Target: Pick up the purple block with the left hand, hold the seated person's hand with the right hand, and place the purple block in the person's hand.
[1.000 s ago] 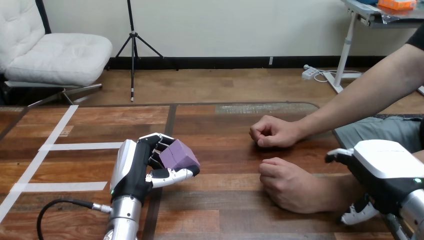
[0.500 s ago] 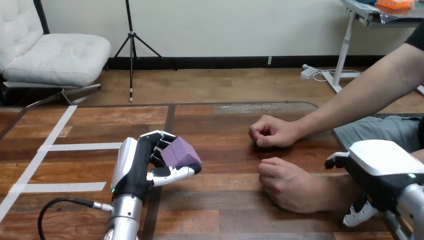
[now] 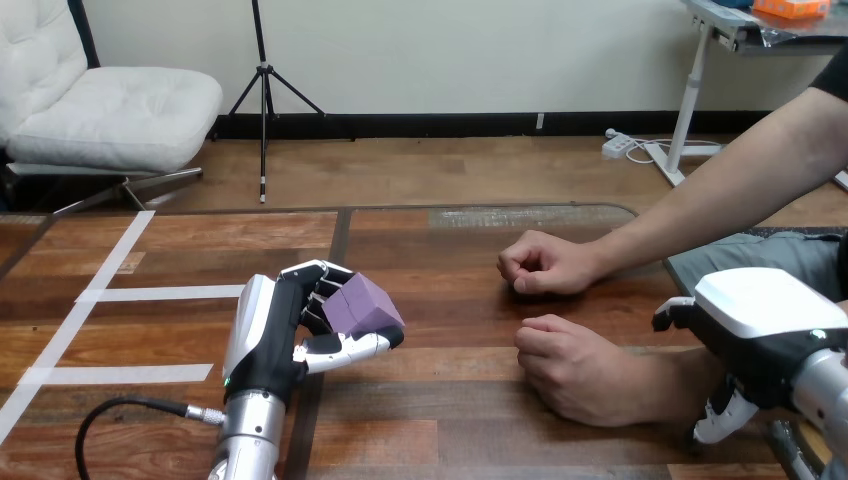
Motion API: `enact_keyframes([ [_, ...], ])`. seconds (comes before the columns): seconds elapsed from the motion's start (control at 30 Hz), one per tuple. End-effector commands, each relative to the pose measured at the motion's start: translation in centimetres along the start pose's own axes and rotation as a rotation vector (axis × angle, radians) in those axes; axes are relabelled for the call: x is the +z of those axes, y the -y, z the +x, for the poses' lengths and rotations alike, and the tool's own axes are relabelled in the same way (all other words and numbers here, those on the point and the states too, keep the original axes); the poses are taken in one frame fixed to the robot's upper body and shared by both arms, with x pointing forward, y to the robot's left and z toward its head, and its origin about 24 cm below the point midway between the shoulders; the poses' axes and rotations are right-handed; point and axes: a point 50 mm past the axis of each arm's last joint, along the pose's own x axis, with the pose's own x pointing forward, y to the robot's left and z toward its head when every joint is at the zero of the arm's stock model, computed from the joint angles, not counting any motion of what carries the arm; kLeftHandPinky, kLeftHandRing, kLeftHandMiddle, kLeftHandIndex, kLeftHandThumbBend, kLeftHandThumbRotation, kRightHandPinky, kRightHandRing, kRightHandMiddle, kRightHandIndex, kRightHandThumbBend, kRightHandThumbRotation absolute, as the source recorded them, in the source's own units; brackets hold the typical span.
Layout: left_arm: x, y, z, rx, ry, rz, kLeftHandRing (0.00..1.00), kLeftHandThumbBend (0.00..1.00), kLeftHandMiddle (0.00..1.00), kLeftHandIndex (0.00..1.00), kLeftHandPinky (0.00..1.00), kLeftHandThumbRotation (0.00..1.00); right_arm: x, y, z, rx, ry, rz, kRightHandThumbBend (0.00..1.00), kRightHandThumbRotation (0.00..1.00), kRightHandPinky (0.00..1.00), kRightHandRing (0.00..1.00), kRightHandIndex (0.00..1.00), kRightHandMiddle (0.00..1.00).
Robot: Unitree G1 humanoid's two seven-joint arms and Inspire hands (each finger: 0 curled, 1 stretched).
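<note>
While left robot hand (image 3: 262,345) grips purple block (image 3: 362,305) | table (image 3: 450,410) — wood, taped

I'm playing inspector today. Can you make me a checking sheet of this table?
Surface: wooden table, white tape strips at its left.
Job's things: purple block in the left hand; person's nearer hand and farther hand fisted on the table.
Clutter: nothing seen.
Hands: left hand curled round the block; right hand over the nearer wrist, grip unclear.
Cables: nothing seen near the block.
Surroundings: person's arms reach in from the right.
</note>
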Motion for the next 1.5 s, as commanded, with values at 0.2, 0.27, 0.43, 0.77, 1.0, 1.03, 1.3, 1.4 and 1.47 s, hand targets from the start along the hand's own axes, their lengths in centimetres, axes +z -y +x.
enact_keyframes([
  [0.2, 1.6, -0.7, 1.2, 0.042, 0.09, -0.025, 0.4, 0.71, 0.48, 0.5, 0.35, 0.16, -0.2, 1.4, 0.9, -0.031, -0.022, -0.049, 0.85, 0.06, 0.85, 0.83, 0.82, 0.84],
  [0.27, 1.6, -0.7, 1.2, 0.043, 0.094, -0.022, 0.4, 0.71, 0.48, 0.5, 0.35, 0.16, -0.2, 1.3, 1.1, -0.022, -0.027, -0.054, 0.85, 0.06, 0.85, 0.82, 0.82, 0.84],
  [0.43, 1.7, -0.7, 1.1, 0.045, 0.099, -0.021, 0.4, 0.71, 0.48, 0.5, 0.35, 0.16, -0.2, 1.1, 1.4, -0.01, -0.037, -0.067, 0.84, 0.08, 0.85, 0.83, 0.82, 0.84],
  [0.77, 1.7, -0.7, 1.1, 0.046, 0.104, -0.021, 0.4, 0.71, 0.48, 0.5, 0.35, 0.17, -0.2, 0.8, 2.0, 0.02, -0.047, -0.091, 0.84, 0.1, 0.86, 0.84, 0.83, 0.85],
  [1.0, 1.7, -0.8, 1.0, 0.046, 0.109, -0.025, 0.4, 0.71, 0.48, 0.5, 0.34, 0.17, -0.2, 0.5, 2.3, 0.023, -0.041, -0.114, 0.84, 0.11, 0.86, 0.84, 0.82, 0.84],
  [1.03, 1.7, -0.8, 1.0, 0.046, 0.109, -0.025, 0.4, 0.71, 0.48, 0.5, 0.34, 0.17, -0.1, 0.5, 2.3, 0.024, -0.041, -0.115, 0.84, 0.11, 0.86, 0.84, 0.82, 0.84],
  [1.3, 1.7, -0.9, 1.0, 0.048, 0.116, -0.025, 0.4, 0.71, 0.48, 0.5, 0.34, 0.18, -0.2, 0.1, 2.8, 0.038, -0.045, -0.138, 0.84, 0.12, 0.86, 0.84, 0.82, 0.84],
  [1.4, 1.7, -0.9, 1.0, 0.049, 0.116, -0.027, 0.4, 0.71, 0.48, 0.5, 0.34, 0.18, -0.2, 0.0, 3.0, 0.043, -0.048, -0.144, 0.84, 0.13, 0.86, 0.84, 0.82, 0.84],
  [1.47, 1.7, -0.9, 1.0, 0.05, 0.117, -0.028, 0.4, 0.71, 0.48, 0.5, 0.34, 0.18, -0.2, -0.1, 3.1, 0.046, -0.049, -0.147, 0.84, 0.13, 0.86, 0.84, 0.82, 0.84],
])
